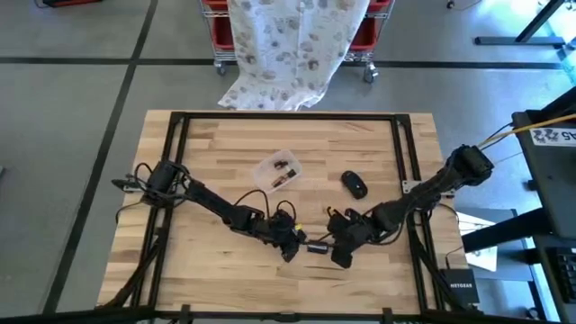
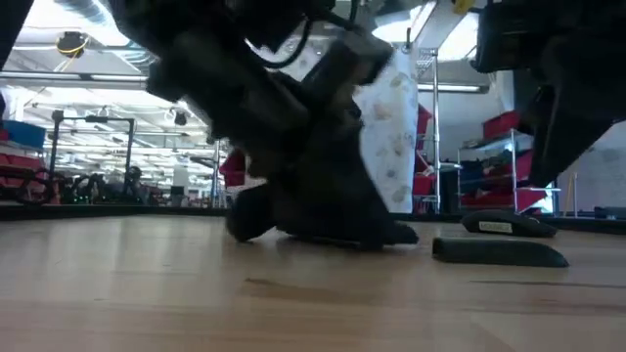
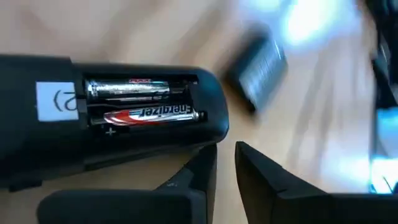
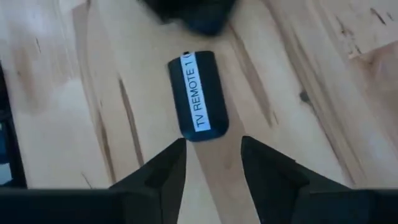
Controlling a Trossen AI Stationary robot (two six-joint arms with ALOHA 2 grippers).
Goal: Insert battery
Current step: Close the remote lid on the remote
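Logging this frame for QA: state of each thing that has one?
remote: back up, compartment open, two batteries seated
battery cover: off, flat on table, label "TV REMOTE 1" up
left gripper: open, empty, beside remote
right gripper: open, empty, over the cover
mouse: lying apart, untouched
plastic tray: small parts inside

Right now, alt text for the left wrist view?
A black remote lies on the wooden table with its battery bay open, two batteries seated side by side inside. The left gripper sits just off the remote's end, fingers slightly apart and holding nothing. A blurred dark cover lies on the table beyond.
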